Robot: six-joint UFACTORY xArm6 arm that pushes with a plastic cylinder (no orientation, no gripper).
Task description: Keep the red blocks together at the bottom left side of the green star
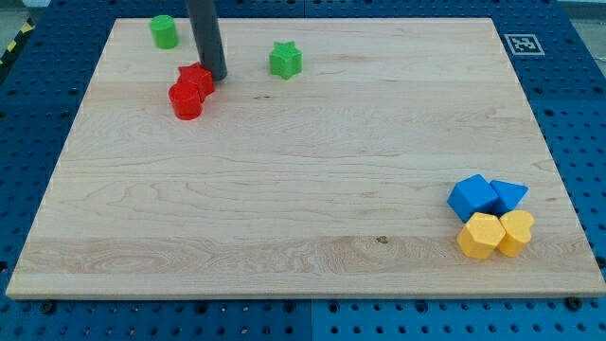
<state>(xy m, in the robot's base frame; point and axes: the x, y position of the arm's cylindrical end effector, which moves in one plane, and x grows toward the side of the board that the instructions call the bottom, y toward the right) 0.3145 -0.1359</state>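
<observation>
Red star touches my tip (pixel 217 78)'s left; green star (pixel 285 60) right; no fingers.

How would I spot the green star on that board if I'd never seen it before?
Start at the wooden board and look along its top edge, a little left of the middle. The green star sits there alone, right of the dark rod whose tip touches the red star. The other green block, farther left, is a round cylinder without points.

A pale wooden board (pixel 312 189) lies on a blue perforated table (pixel 578 85) — a black-and-white marker tag (pixel 520 44) sits at the board's top right corner.
</observation>
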